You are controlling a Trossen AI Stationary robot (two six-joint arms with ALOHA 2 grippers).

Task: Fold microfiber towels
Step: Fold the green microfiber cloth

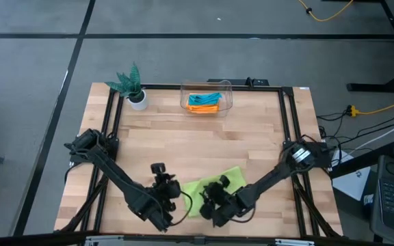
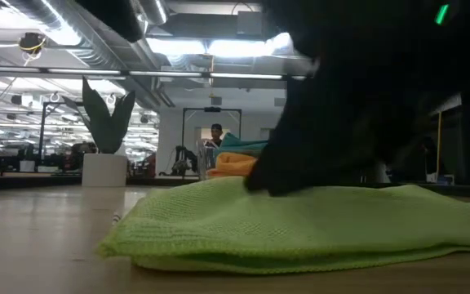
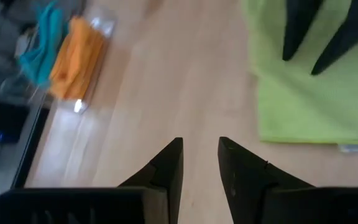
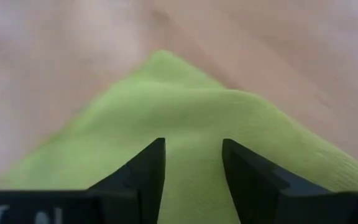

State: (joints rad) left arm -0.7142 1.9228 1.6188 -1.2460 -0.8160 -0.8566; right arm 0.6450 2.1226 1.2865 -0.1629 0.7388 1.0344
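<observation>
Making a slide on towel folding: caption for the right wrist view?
Right gripper, fingers parted, hovers over the lime green towel.

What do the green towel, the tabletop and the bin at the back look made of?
Lime green towel: soft knitted microfiber, matte; fine woven texture shows up close. Tabletop: pale wood, butcher-block style, judging by plank seams and grain. Bin: probably clear plastic, since the folded towels show through its walls.

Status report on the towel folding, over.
Left gripper open, empty, over bare wood beside the lime green towel. Right gripper open just above it. Nothing in the way.
</observation>
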